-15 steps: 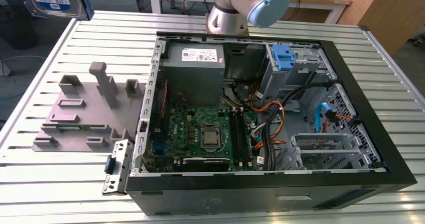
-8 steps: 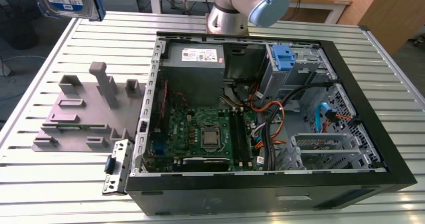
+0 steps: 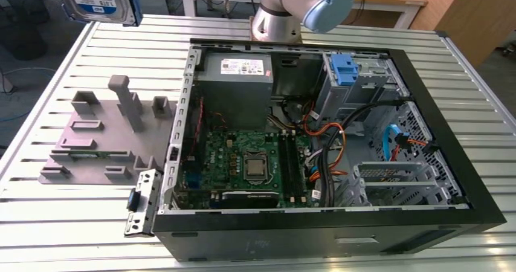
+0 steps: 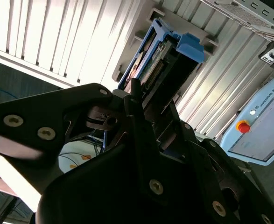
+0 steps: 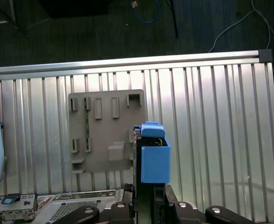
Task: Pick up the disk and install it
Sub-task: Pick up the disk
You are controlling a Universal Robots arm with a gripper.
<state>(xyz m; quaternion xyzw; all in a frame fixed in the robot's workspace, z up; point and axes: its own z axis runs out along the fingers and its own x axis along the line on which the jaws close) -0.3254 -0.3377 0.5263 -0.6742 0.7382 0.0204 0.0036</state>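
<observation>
The disk (image 3: 98,0), a silver drive with a blue-and-white label in a blue carrier, hangs in the air at the exterior view's upper left, above the table's far corner. In the second wrist view the disk (image 4: 167,58) stands out from between the black fingers (image 4: 133,93) of my gripper (image 4: 153,100), which is shut on it. In the first wrist view the disk (image 5: 153,158) is seen edge-on in my gripper (image 5: 148,193), above the grey fixture plate (image 5: 106,130) on the slatted table.
An open computer case (image 3: 455,163) lies on the slatted table (image 3: 81,236), with a motherboard (image 3: 241,163), a grey power supply (image 3: 238,72) and a metal bay with a blue latch (image 3: 345,69). A grey fixture plate (image 3: 96,139) lies to the exterior view's left of it.
</observation>
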